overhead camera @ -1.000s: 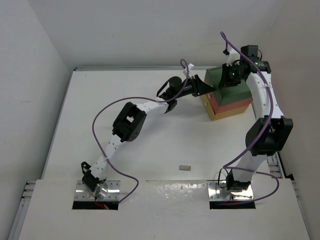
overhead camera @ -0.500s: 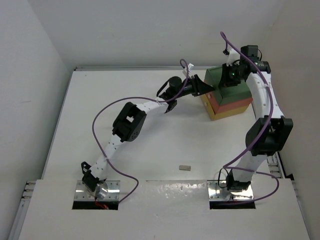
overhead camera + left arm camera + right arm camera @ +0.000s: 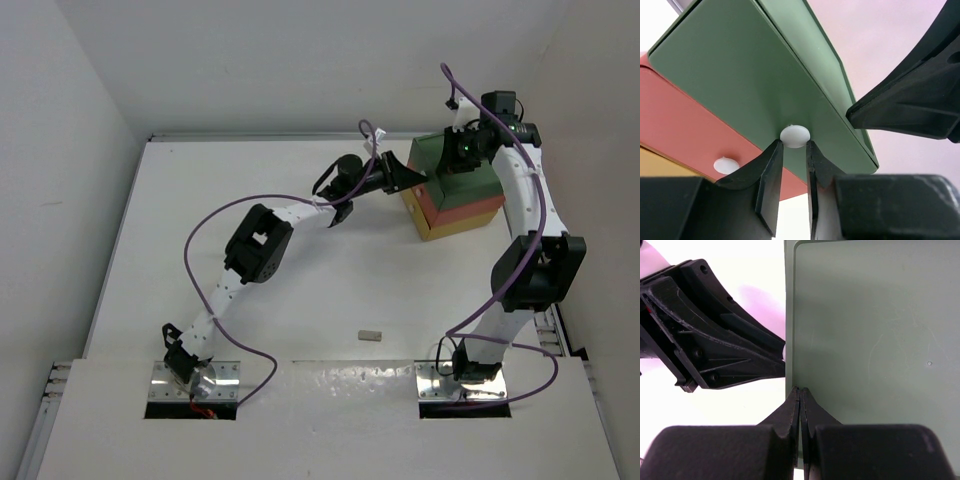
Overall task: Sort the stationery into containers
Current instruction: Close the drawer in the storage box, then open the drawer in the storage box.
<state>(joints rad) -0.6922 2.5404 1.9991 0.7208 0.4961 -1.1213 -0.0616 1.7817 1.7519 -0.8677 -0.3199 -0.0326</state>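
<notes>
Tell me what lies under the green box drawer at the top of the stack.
Directly under the green box drawer sits a coral-red box drawer, then a yellow box drawer at the bottom. Their insides are covered.

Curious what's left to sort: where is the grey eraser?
In the top view, the grey eraser lies on the table near its front edge, between the left arm base and right arm base.

Left end effector (image 3: 793, 146) narrower (at knob (image 3: 795, 135))
</notes>
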